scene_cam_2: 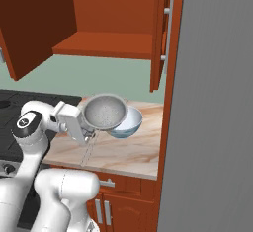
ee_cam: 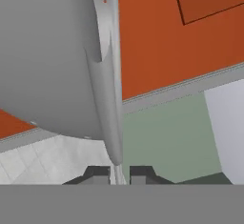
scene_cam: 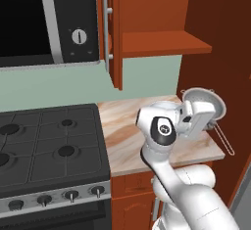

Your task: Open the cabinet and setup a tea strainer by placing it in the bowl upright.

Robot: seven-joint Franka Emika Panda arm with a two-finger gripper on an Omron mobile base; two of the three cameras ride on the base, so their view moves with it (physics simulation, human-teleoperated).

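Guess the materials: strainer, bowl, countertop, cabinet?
Tea strainer: grey metal by the look, matte, speckled like fine mesh, with a thin wire-like handle.
Bowl: probably glazed ceramic; smooth, white inside and pale blue outside.
Countertop: marble-like stone or laminate; beige with veined streaks.
Cabinet: reddish-brown wood look, flat render without visible grain; its bar handle looks silver metal.

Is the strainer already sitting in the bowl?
No, the strainer is held in the gripper above the counter, beside the bowl.
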